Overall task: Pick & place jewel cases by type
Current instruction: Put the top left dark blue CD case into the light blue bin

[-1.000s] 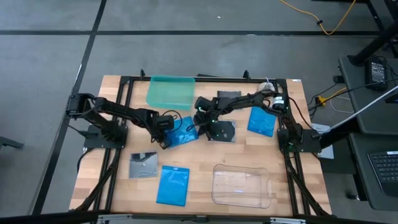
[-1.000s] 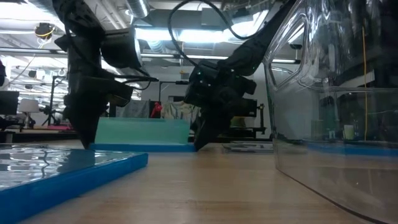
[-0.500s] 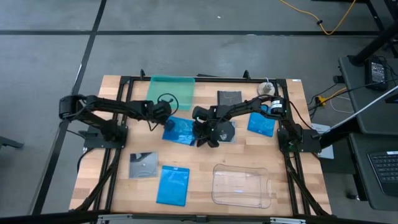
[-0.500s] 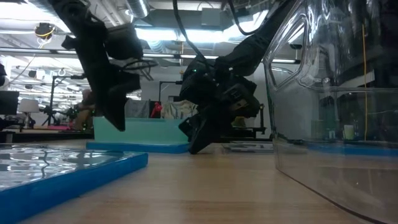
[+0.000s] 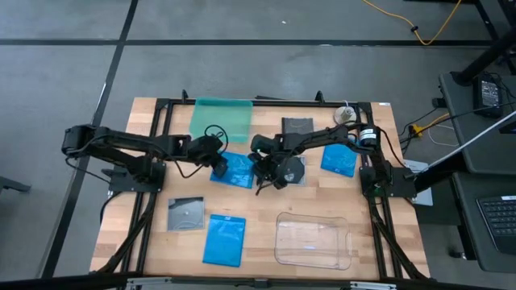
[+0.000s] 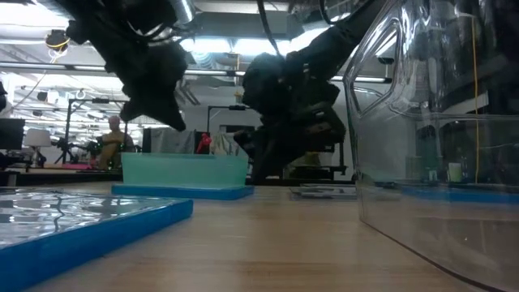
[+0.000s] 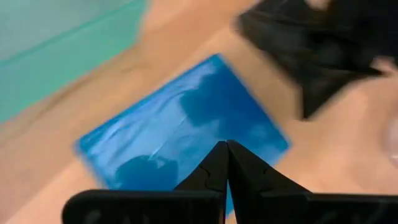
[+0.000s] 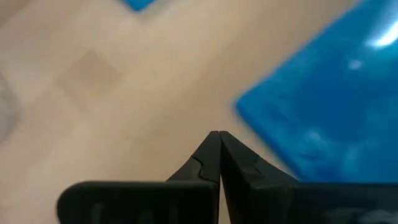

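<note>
Left claw (image 5: 216, 153): hovering with fingers pressed together, empty, beside the blue case (image 5: 235, 169) lying mid-surface.
Right claw (image 5: 263, 171): fingers together, empty, hanging between that case and a disc case (image 5: 290, 171).

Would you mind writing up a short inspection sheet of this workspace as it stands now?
Surface: wooden table, black frame.
Job's things: three blue jewel cases; grey ones, a third partly under the right arm.
Clutter: teal tray; clear tray.
Grippers: left gripper and right gripper both shut, empty, flanking the middle blue case.
Cables: yellow cable on the floor.
Surroundings: a person in the distance.
</note>
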